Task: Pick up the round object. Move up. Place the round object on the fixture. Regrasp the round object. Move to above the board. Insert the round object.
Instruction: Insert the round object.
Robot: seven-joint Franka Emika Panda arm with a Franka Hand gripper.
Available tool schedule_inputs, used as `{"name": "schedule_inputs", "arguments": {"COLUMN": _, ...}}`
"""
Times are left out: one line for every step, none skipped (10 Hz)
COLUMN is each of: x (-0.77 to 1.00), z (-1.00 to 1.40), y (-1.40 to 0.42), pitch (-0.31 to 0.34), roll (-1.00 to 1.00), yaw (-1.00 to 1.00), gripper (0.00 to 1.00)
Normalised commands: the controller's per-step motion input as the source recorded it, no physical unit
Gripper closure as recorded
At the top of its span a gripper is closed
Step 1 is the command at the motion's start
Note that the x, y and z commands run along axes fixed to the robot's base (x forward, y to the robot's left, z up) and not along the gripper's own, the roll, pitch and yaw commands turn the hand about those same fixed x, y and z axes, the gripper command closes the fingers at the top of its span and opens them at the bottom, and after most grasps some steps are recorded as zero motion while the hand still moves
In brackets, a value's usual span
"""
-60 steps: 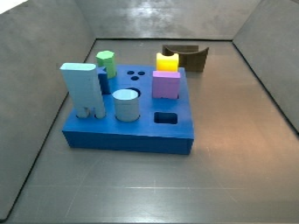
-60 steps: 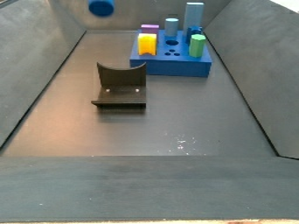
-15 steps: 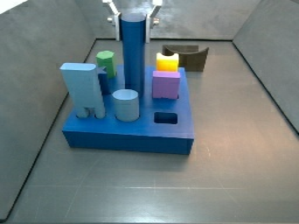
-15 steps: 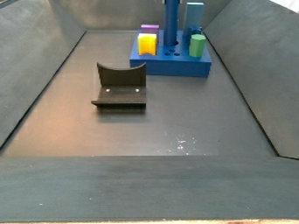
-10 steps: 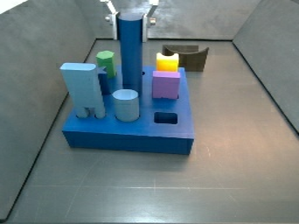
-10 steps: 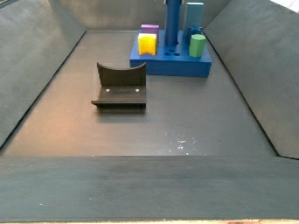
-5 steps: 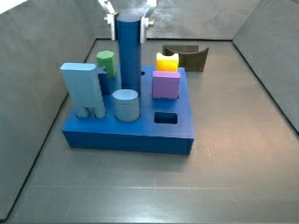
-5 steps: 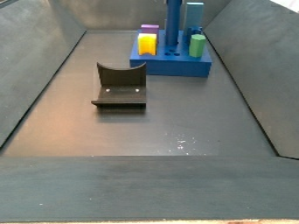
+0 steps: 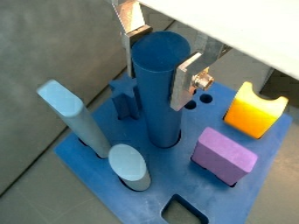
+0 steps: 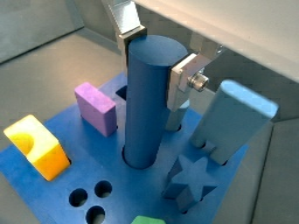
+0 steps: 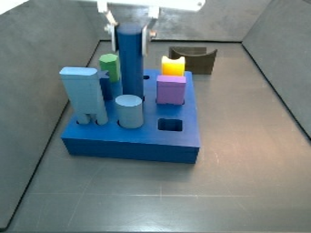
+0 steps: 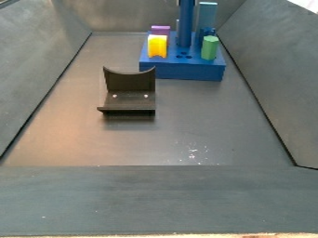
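The round object (image 11: 129, 59), a long dark blue cylinder, stands upright with its lower end in a round hole of the blue board (image 11: 134, 141). My gripper (image 11: 131, 32) is shut on its upper end. In both wrist views the silver fingers (image 9: 183, 83) (image 10: 184, 79) press on either side of the peg (image 9: 158, 87) (image 10: 146, 96), with the gripper (image 9: 156, 74) (image 10: 152, 70) straddling its top. The dark brown fixture (image 11: 195, 59) (image 12: 128, 91) stands empty beside the board (image 12: 187, 72). In that side view only the peg (image 12: 187, 28) shows; the gripper is out of frame.
On the board stand a tall pale blue block (image 11: 83, 94), a short pale blue cylinder (image 11: 129, 111), a green cylinder (image 11: 109, 65), a purple block (image 11: 172, 89) and a yellow piece (image 11: 174, 65). A square hole (image 11: 172, 124) is open. Grey walls ring the floor.
The gripper and the dark blue peg have come straight down over the last second; the peg now sits lower in the board. The fixture has not moved, but the board and other pegs have shifted slightly.
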Motion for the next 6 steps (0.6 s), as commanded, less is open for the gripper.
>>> {"name": "schedule_inputs", "arguments": {"x": 0.00, "z": -0.79, "y": 0.13, "pitch": -0.047, "roll": 0.01, "yaw": 0.00, "gripper": 1.00}}
{"name": "schedule_inputs", "arguments": {"x": 0.00, "z": -0.85, "y": 0.11, "pitch": -0.077, "roll": 0.00, "yaw": 0.00, "gripper": 1.00}}
{"name": "schedule_inputs", "arguments": {"x": 0.00, "z": -0.61, "y": 0.05, "pitch": -0.096, "roll": 0.00, "yaw": 0.00, "gripper": 1.00}}
{"name": "schedule_inputs", "arguments": {"x": 0.00, "z": -0.06, "y": 0.00, "pitch": -0.033, "roll": -0.04, "yaw": -0.03, "gripper": 1.00}}
{"name": "schedule_inputs", "arguments": {"x": 0.04, "z": 0.00, "y": 0.00, "pitch": 0.053, "roll": 0.00, "yaw": 0.00, "gripper": 1.00}}
{"name": "schedule_inputs", "arguments": {"x": 0.00, "z": 0.00, "y": 0.00, "pitch": 0.000, "roll": 0.00, "yaw": 0.00, "gripper": 1.00}}
